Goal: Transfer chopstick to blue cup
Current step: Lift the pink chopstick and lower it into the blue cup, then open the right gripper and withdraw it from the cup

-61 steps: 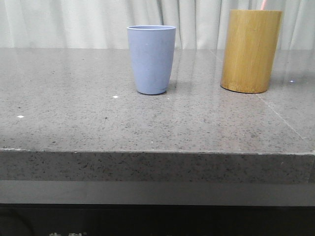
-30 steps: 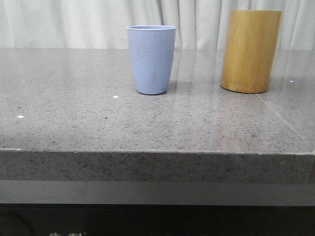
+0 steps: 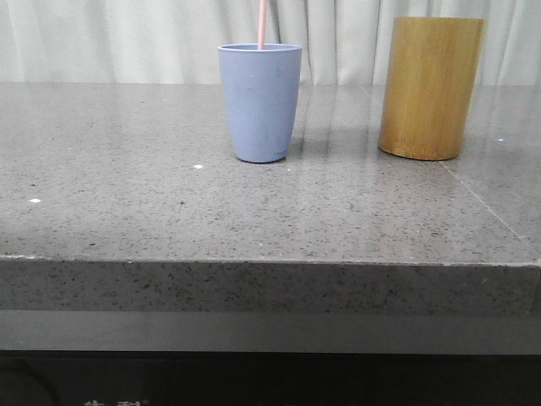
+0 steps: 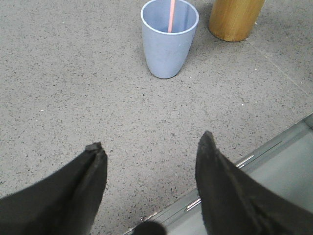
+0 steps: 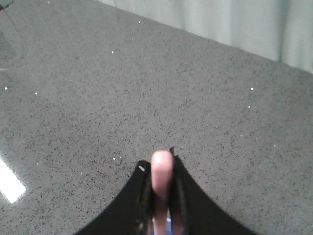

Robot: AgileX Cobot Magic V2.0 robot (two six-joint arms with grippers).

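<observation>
The blue cup (image 3: 260,101) stands upright mid-table; it also shows in the left wrist view (image 4: 169,36). A pink chopstick (image 3: 262,24) stands upright with its lower end inside the cup and runs out of the top of the front view; it shows inside the cup in the left wrist view (image 4: 171,15). My right gripper (image 5: 161,164) is shut on the chopstick (image 5: 161,178), seen end-on between the jaws, with a bit of blue below it. My left gripper (image 4: 149,147) is open and empty near the table's front edge, well short of the cup. Neither gripper shows in the front view.
A taller yellow-brown wooden cylinder (image 3: 431,87) stands right of the blue cup; it shows in the left wrist view (image 4: 234,17). The grey speckled table (image 3: 127,186) has a front edge with a metal rail (image 4: 274,156). A white curtain (image 3: 127,38) hangs behind.
A pink tip showed above the wooden cylinder about two seconds ago, then left view. Now the chopstick stands in the blue cup.
</observation>
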